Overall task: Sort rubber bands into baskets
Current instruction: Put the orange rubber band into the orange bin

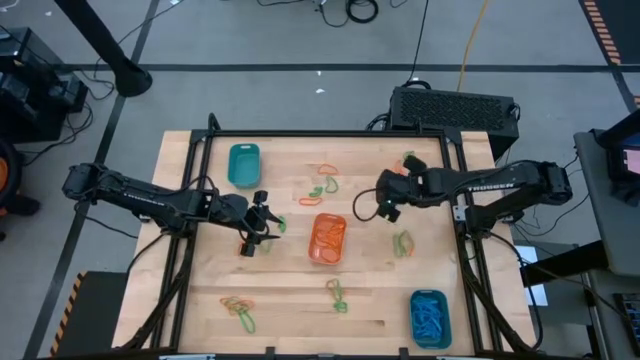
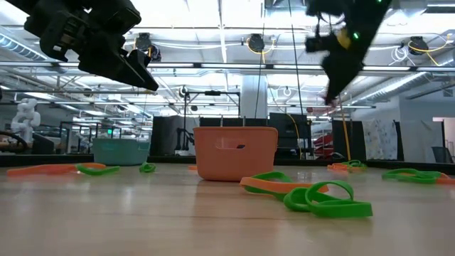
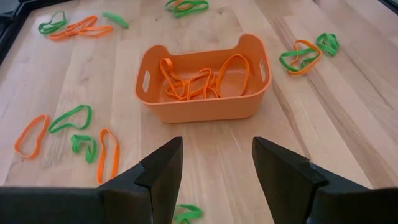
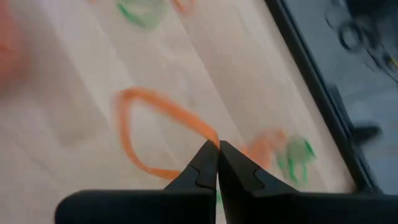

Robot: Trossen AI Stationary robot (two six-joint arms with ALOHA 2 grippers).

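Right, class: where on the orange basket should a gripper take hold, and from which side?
Probably a short end wall of the orange basket, at its handle slot, from above: it sits upright and open-topped, so one finger goes inside, one outside. The open left gripper faces it.

Setting: large open lab or industrial hall; wooden bench point(image 1: 300, 290) in a black metal frame point(image 1: 320, 133) on grey floor with loose cables point(image 1: 350, 10); low view shows ceiling trusses point(image 2: 234, 67), strip lights, dark equipment racks point(image 2: 167, 135) behind.
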